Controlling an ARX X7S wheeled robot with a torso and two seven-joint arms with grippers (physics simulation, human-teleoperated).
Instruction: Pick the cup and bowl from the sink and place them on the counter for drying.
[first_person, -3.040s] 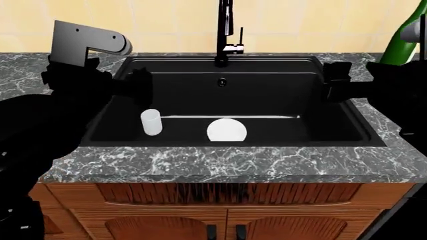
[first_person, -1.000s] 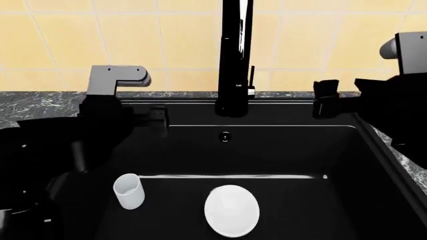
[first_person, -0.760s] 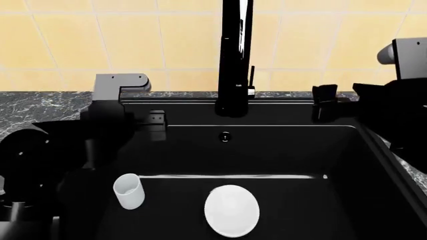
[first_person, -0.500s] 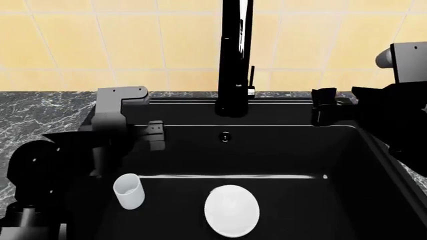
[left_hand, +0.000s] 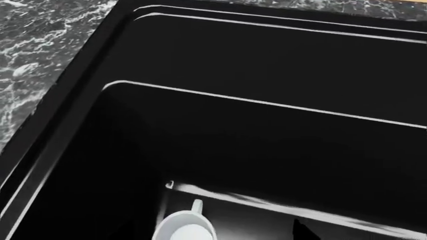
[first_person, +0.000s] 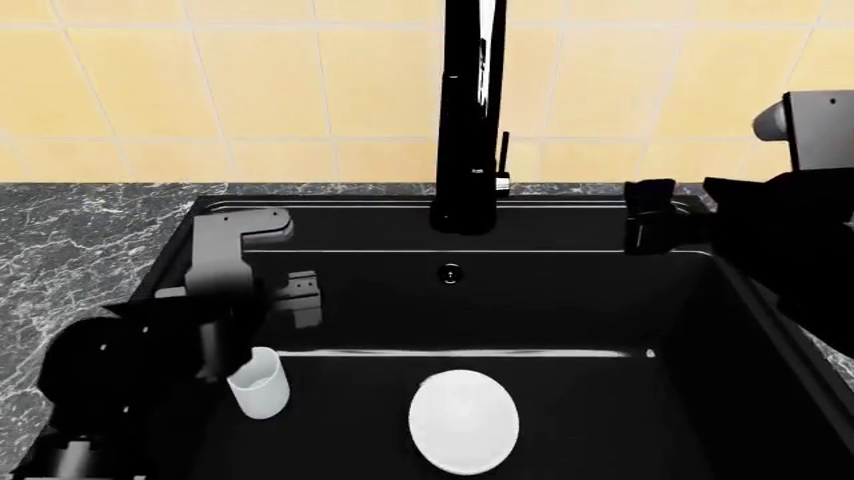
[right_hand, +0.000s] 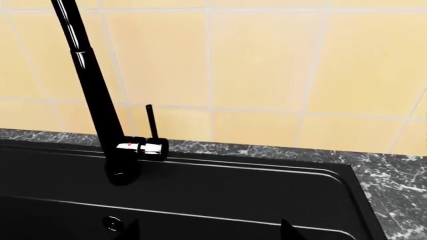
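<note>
A dark grey marbled counter (first_person: 80, 250) surrounds a large matte black sink (first_person: 534, 300), with a tall black faucet (first_person: 467, 120) at the sink's back edge before yellow tiles. The white bowl (first_person: 463, 421) lies on the sink floor near its front middle. The white cup (first_person: 259, 381) stands upright toward the sink's left wall. The left gripper (first_person: 300, 298) hangs just above the cup, jaws apart. The right gripper (first_person: 650, 230) hovers over the sink's back right corner; its jaws' state cannot be told.
</note>
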